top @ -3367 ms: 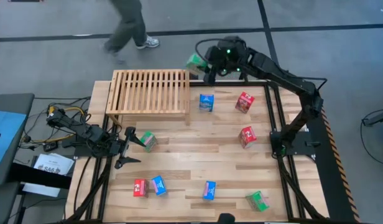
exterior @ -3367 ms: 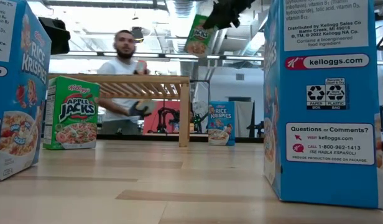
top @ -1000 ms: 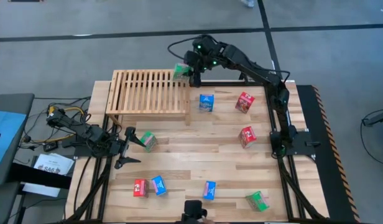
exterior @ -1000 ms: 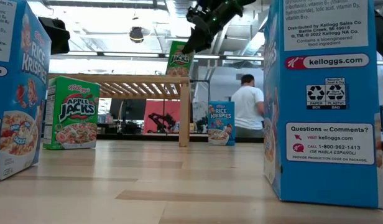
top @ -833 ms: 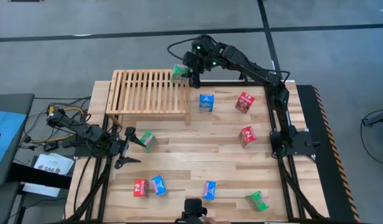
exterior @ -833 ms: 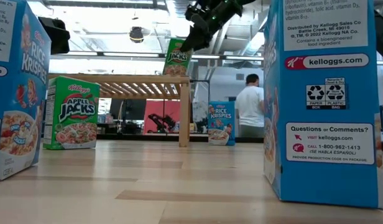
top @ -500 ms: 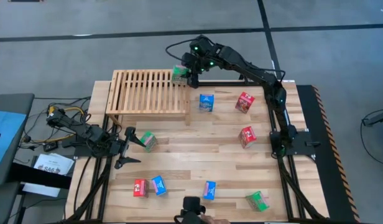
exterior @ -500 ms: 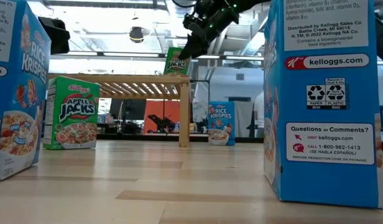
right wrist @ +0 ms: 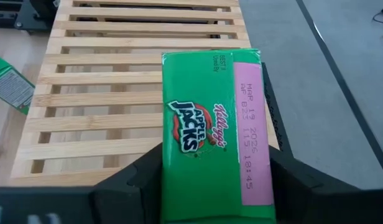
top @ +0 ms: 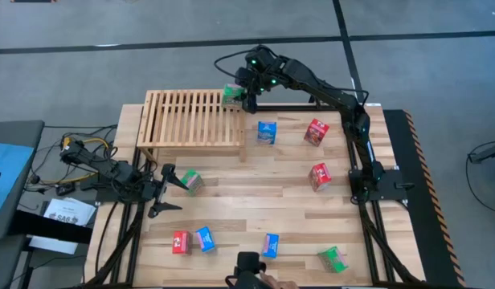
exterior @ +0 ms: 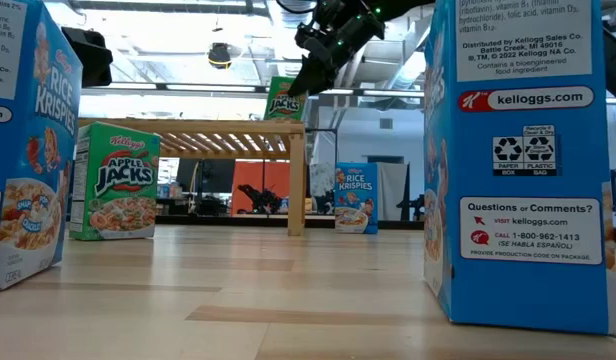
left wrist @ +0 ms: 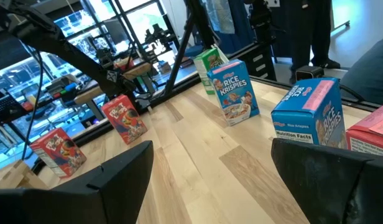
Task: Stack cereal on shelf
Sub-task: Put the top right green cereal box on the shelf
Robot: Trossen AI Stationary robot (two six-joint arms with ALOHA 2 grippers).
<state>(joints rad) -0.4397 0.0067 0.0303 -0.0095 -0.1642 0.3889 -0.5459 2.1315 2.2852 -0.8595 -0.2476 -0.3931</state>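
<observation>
1. Down comes the right gripper [top: 249, 94] since the earlier frames. A few seconds ago it carried the green Apple Jacks box [top: 231, 95] high behind the table's far edge. Now the box sits upright on the shelf [top: 183, 120] at its far right corner.

2. Grip check: in the right wrist view the box top [right wrist: 211, 155] lies between the two dark fingers. They look just beside its sides, if not touching. Whether they pinch or have begun to let go, I cannot tell.

3. Over on the left, the left gripper [top: 165, 191] waits raised near the table's left edge. Its fingers are spread and hold nothing. Another green box [top: 191, 181] stands just beside it.

4. Progress, by my reading: one box of nine is on the rack, so this is early.

5. Left on the planks are eight boxes:
   - a blue one [top: 267, 132] and a red one [top: 316, 132] near the shelf
   - a red one [top: 319, 176] at mid-right
   - a red [top: 180, 242] and blue [top: 204, 238] pair at near left
   - a blue one [top: 270, 245] and a green one [top: 333, 258] along the near edge
   - the green one by the left arm

6. Shelf contents: only that one green box, and the rest of the slats are bare.
</observation>
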